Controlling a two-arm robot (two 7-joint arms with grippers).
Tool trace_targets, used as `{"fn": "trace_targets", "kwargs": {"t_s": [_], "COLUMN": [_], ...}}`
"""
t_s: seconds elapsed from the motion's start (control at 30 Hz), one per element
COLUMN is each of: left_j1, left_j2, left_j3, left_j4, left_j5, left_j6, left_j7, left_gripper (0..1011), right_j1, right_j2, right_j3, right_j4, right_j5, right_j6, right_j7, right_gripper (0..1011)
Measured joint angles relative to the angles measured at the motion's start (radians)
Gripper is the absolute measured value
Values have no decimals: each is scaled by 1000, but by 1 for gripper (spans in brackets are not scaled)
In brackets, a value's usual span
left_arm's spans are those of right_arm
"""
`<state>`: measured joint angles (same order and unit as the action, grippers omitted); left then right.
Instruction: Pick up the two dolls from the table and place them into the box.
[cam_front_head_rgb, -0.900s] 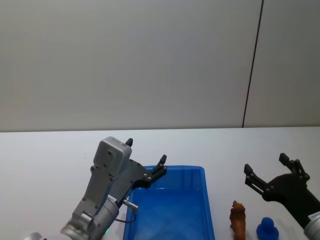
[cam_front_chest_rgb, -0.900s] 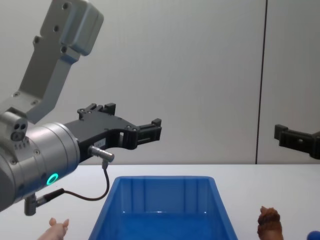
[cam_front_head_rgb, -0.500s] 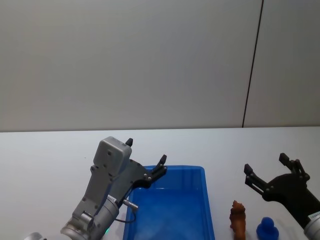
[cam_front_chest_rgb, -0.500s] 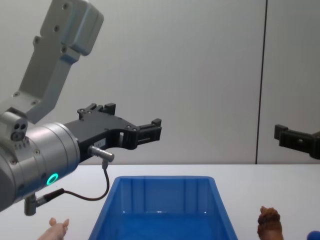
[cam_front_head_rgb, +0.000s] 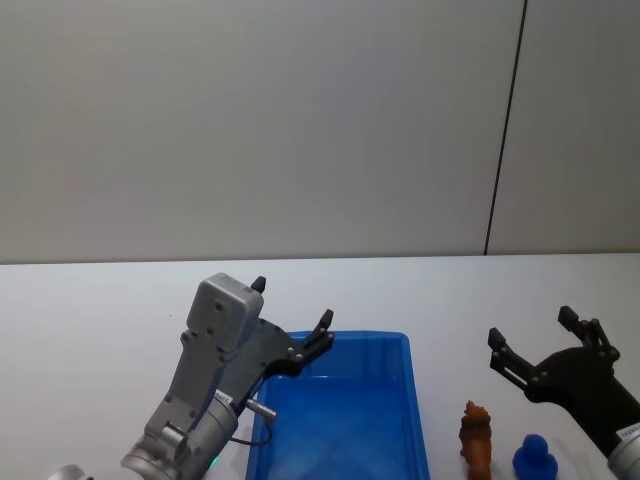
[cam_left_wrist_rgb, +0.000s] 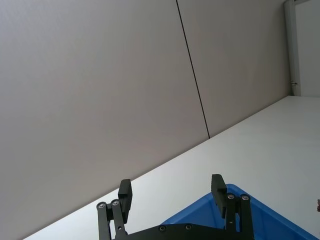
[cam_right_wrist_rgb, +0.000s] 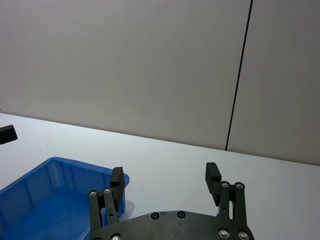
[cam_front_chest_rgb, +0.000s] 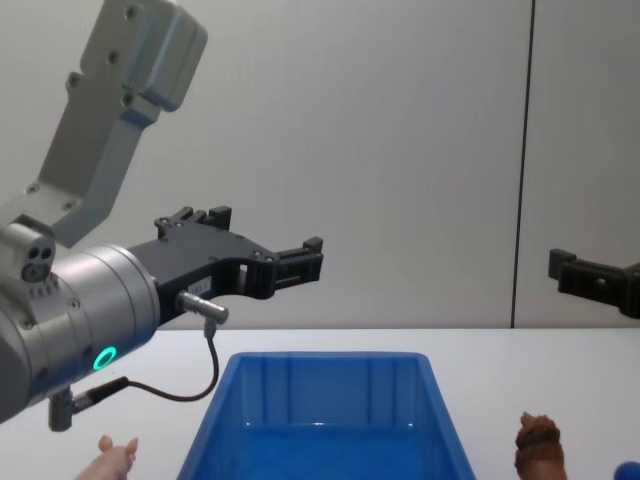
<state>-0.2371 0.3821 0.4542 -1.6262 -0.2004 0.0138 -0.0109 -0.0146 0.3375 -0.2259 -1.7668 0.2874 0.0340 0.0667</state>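
Observation:
The blue box (cam_front_head_rgb: 370, 336) sits on the white table (cam_front_head_rgb: 100, 320) in front of me, with nothing seen inside it. A shaggy brown doll (cam_front_head_rgb: 477, 440) stands upright just right of the box, and a rounded blue doll (cam_front_head_rgb: 533, 458) stands beside it. In the chest view a pale pink doll (cam_front_chest_rgb: 110, 457) lies left of the box (cam_front_chest_rgb: 330, 357). My left gripper (cam_front_head_rgb: 292, 303) hangs open above the box's far left corner, holding nothing. Also open and holding nothing, my right gripper (cam_front_head_rgb: 530, 327) hovers above and behind the brown and blue dolls.
A grey wall with a dark vertical seam (cam_front_head_rgb: 505, 130) stands behind the table. A thin cable (cam_front_chest_rgb: 205, 370) loops under my left wrist near the box's left rim. Bare tabletop stretches behind the box and to the far left.

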Motion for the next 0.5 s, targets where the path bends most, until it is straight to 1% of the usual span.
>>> {"fn": "trace_targets", "kwargs": {"t_s": [0.5], "left_j1": [0], "left_j2": [0], "left_j3": [0], "left_j4": [0], "left_j5": [0], "left_j6": [0], "left_j7": [0], "left_gripper": [1001], "right_j1": [0], "right_j2": [0], "right_j3": [0], "right_j4": [0], "right_j5": [0], "right_j6": [0], "right_j7": [0], "right_gripper": [1001]}}
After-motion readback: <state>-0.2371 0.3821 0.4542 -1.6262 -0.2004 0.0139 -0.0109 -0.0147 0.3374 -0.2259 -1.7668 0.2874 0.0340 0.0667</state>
